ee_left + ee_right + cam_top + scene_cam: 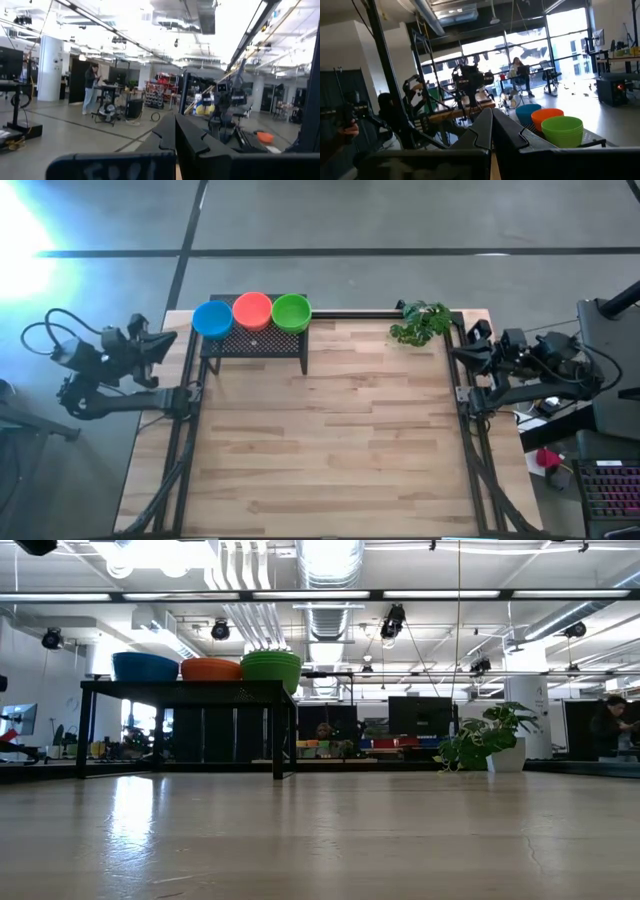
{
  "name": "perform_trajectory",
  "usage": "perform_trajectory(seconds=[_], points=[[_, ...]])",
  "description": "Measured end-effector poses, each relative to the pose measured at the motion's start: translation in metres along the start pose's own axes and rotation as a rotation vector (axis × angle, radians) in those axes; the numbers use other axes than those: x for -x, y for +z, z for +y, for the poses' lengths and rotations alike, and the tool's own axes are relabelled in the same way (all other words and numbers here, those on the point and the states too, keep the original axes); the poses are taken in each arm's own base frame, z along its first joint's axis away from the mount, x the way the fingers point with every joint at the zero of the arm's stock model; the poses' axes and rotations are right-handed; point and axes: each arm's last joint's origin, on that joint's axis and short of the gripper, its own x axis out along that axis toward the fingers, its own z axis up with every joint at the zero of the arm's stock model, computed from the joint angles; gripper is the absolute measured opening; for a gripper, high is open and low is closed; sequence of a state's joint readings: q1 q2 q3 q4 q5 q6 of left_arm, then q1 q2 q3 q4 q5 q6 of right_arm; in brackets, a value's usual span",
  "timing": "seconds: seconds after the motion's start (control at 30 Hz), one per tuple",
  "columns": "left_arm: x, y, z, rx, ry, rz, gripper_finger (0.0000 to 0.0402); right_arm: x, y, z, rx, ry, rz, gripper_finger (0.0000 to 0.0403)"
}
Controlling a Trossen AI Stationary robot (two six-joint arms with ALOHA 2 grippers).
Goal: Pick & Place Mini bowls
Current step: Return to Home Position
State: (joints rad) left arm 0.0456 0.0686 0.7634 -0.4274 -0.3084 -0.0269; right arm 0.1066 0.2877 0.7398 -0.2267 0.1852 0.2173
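Left gripper (175, 125) is hanging off the worktop's (330, 430) left edge and right gripper (491, 117) off its right edge, both with fingers apparently pressing together, gripping nothing. Blue bowls (212, 319), orange bowls (252, 310) and green bowls (291, 311) are sitting in a row, touching, on the stand (255, 343) near the far left corner.

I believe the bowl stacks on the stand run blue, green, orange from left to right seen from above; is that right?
Not quite: in the high view the stand holds the blue stack, then the orange stack, then the green stack.
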Motion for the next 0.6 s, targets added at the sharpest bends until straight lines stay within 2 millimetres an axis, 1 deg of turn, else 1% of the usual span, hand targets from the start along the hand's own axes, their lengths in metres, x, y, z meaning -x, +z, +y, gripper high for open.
perform_trajectory(seconds=[0.2,0.27,0.37,0.6], points=[[0.010,0.001,0.003,0.004,-0.001,-0.038,0.0000,0.011,-0.007,-0.004,0.002,0.001,-0.027,0.0008],[0.013,0.001,0.004,0.004,-0.001,-0.051,0.0000,0.015,-0.009,-0.006,-0.008,-0.032,-0.046,0.0008],[0.014,0.000,0.005,-0.014,-0.001,-0.038,0.0000,0.022,-0.013,-0.009,-0.021,-0.066,-0.073,0.0008],[0.014,0.000,0.005,-0.018,0.000,-0.036,0.0000,0.041,-0.021,-0.016,-0.036,-0.084,-0.139,0.0008]])
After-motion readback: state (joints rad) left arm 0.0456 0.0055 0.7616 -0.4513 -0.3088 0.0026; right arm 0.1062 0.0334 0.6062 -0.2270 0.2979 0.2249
